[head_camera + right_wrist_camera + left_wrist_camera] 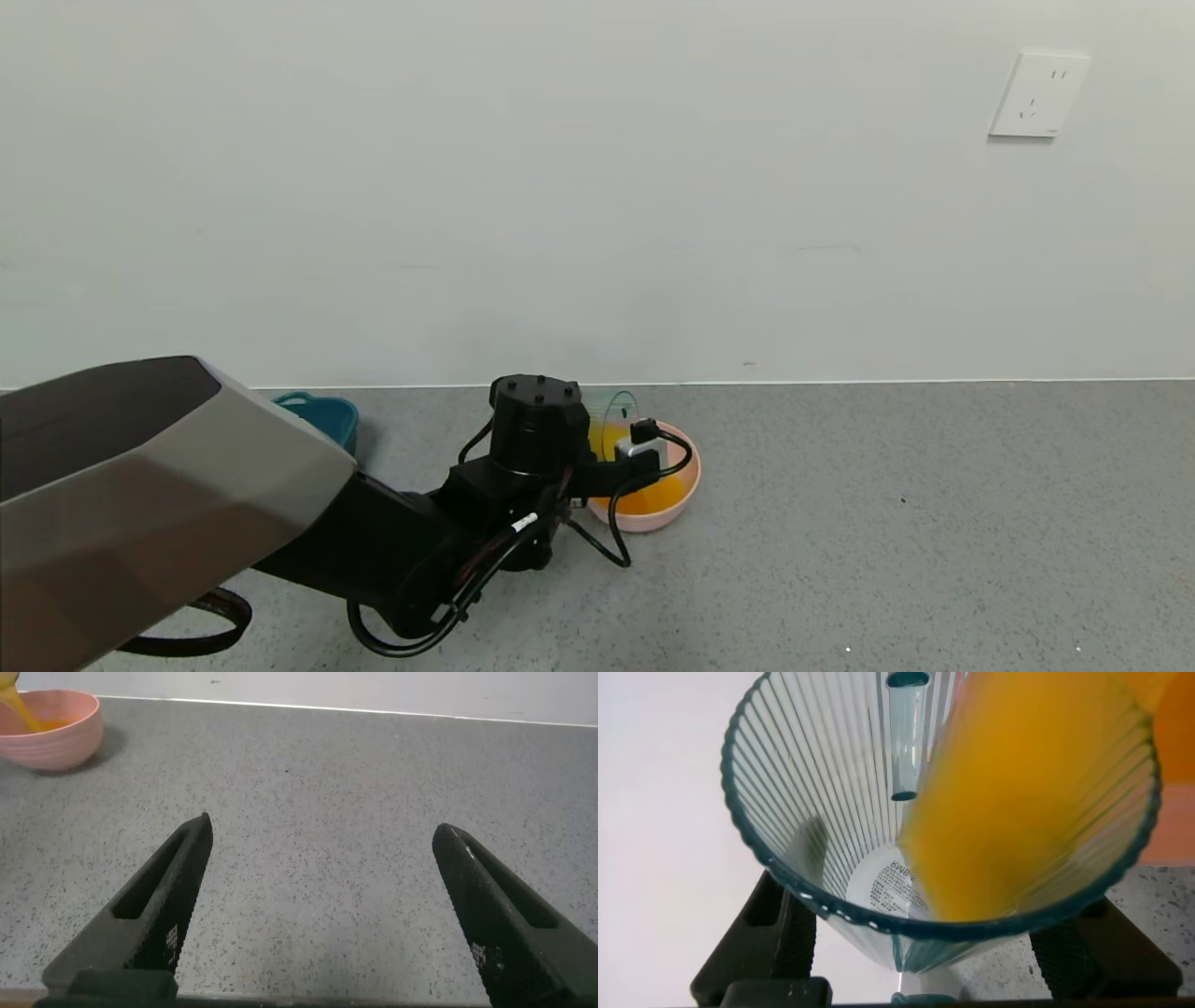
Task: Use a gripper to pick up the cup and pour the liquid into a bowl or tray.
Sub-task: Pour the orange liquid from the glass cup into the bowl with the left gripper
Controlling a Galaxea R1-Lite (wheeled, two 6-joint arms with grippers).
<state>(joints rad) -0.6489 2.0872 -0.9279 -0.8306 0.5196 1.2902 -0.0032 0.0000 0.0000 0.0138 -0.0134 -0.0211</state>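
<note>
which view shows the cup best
The left wrist view: the cup fills it, ribbed wall and liquid clear. The head view shows only its rim behind the left gripper; the right wrist view barely shows it.

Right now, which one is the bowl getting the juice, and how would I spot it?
Look along the grey floor near the white wall. Beside the left gripper, which tips the cup, sits the bowl. It is small, round and pink, unlike the dark teal tray farther left.

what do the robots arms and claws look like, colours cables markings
The left arm has a grey angular shell with a dark top panel, then black links to a cylindrical black joint. Looped black cables hang off it. The left claw carries a small white block. The right claw has two long, tapered black fingers with small white print.
</note>
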